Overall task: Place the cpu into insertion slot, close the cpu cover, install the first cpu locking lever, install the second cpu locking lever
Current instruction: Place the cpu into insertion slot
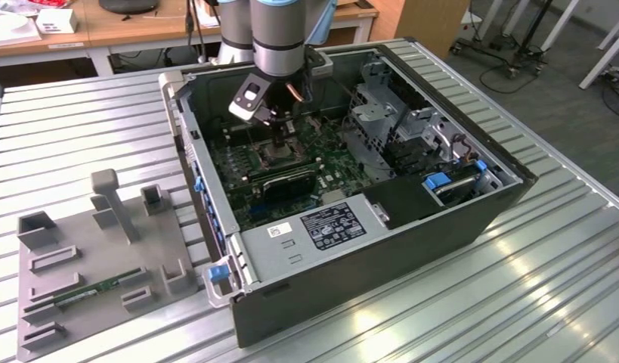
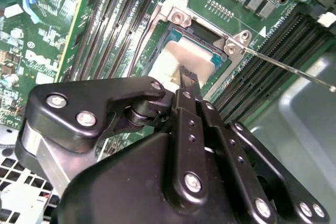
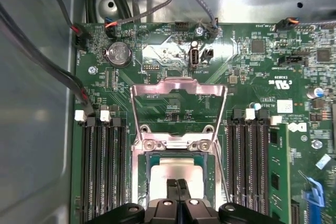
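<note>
The cpu [image 3: 178, 167] lies flat in the insertion slot [image 3: 150, 167], its pale silvery face [image 2: 181, 56] up. My gripper [image 3: 177, 186] hangs directly over it, shut, its fingertips [image 2: 188, 73] at the chip's face with nothing between them. The cpu cover [image 3: 178, 84], a silvery frame with a cut-out centre, stands flipped open beyond the slot on its hinge. A thin wire locking lever [image 2: 294, 72] sticks out raised beside the slot [image 3: 223, 174]. In the exterior view the gripper [image 1: 281, 151] reaches down into the open computer case [image 1: 390, 249] onto the motherboard.
Black memory slots [image 3: 102, 171] flank the slot on both sides, one holding a green stick [image 3: 276, 171]. Cables [image 3: 47, 66] run along the case wall. A metal drive cage [image 1: 385, 121] rises on the exterior view's right. A grey fixture [image 1: 57, 302] with a memory stick [image 1: 92, 291] sits outside the case.
</note>
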`<state>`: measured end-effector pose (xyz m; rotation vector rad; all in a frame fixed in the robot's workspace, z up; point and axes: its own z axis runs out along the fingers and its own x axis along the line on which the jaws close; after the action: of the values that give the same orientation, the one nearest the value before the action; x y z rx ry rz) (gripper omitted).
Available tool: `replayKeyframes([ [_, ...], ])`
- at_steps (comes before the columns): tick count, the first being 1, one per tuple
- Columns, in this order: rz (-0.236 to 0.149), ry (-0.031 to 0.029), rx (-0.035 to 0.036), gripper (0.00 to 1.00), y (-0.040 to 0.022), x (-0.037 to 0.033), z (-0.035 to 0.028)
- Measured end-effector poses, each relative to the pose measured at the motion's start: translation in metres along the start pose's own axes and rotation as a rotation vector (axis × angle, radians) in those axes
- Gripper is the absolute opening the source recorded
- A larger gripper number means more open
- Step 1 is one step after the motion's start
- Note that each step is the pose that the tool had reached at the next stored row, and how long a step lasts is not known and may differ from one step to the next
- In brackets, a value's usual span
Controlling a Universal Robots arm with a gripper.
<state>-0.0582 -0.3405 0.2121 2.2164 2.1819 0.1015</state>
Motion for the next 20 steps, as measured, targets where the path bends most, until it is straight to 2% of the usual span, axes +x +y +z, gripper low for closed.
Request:
replayKeyframes([
  [7, 0.000, 0.0002, -0.0001, 0.11, 0.0014, 0.0005, -0.0179],
  [10, 0.000, -0.0001, 0.0001, 0.11, 0.0018, 0.0006, -0.0231],
  [12, 0.000, -0.0001, 0.0000, 0.11, 0.0019, 0.0006, -0.0250],
  [17, 0.000, 0.0001, 0.0000, 0.11, 0.0020, 0.0007, -0.0252],
  [20, 0.000, -0.0002, 0.0026, 0.11, 0.0020, 0.0006, -0.0253],
])
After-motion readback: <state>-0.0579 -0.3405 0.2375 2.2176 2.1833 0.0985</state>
